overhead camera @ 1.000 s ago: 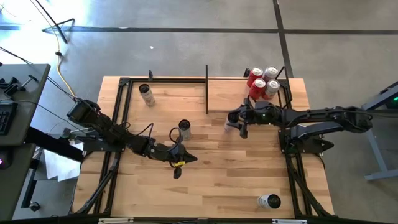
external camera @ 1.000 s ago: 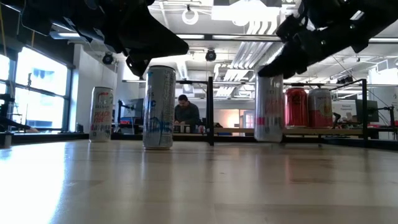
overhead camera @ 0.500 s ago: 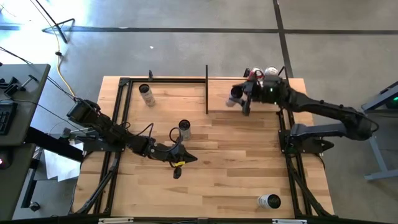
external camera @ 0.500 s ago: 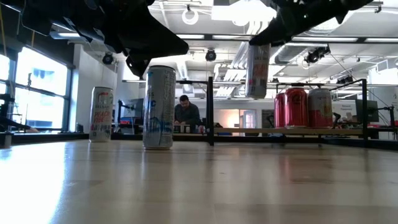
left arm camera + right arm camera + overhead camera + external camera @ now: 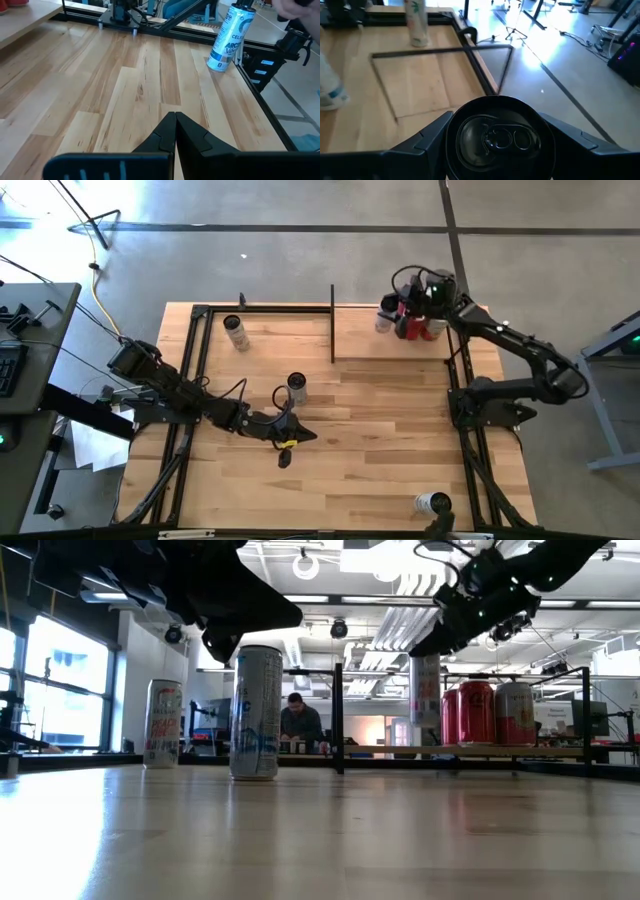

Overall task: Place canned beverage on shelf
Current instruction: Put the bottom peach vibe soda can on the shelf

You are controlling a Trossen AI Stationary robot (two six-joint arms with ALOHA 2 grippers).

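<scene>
The right end effector (image 5: 388, 316) is gripping a slim can (image 5: 425, 690) by its upper part, its fingers (image 5: 427, 137) pressing on either side of the can's top (image 5: 499, 138). It is holding the can upright over the shelf (image 5: 370, 340), just beside the red cans (image 5: 412, 320) that are standing at the shelf's far right corner. In the low view the can's base is higher than those of the red cans (image 5: 476, 712), still clear above the shelf (image 5: 520, 749). The left end effector (image 5: 287, 442) is resting clenched and empty near the middle of the table (image 5: 380, 450), its fingers (image 5: 170, 135) pressed together, close to another slim can (image 5: 296, 388). One more can (image 5: 235, 332) is standing near the far left, and a fourth (image 5: 433, 503) near the front right edge
</scene>
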